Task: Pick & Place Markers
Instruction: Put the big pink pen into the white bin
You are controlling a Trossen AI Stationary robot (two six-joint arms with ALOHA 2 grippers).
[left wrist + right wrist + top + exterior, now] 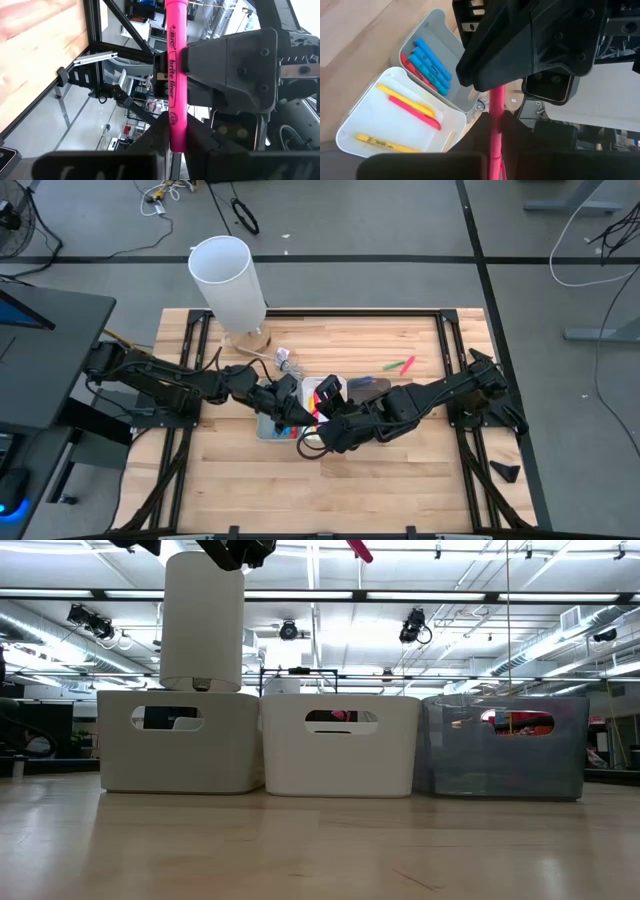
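Both grippers meet in mid-air over the small trays at the table's middle, each shut on one pink marker (321,408). My left gripper (175,145) comes from the left and my right gripper (495,135) from the right. Below them, a grey tray (434,30) holds blue and red markers. A white tray (355,131) beside it holds yellow and pink ones. A green marker (392,366) and a pink marker (407,363) lie loose on the table toward the far right. The low view shows only the held marker's pink end (360,550) at its upper border. My left gripper pinches the pink marker's one end (175,135) between its two fingers; the marker runs on along the fingers and away from them, lifted clear. My right gripper pinches the same marker farther along its barrel (173,62), its fingers (230,60) lying across it; in its own view the marker (496,120) stands between its fingers.
A tall white cylinder (228,280) stands on a wooden base near the table's far left corner. In the low view three handled bins, two white (180,740) (340,745) and one grey (505,745), stand in a row. The near half of the table shows bare wood.
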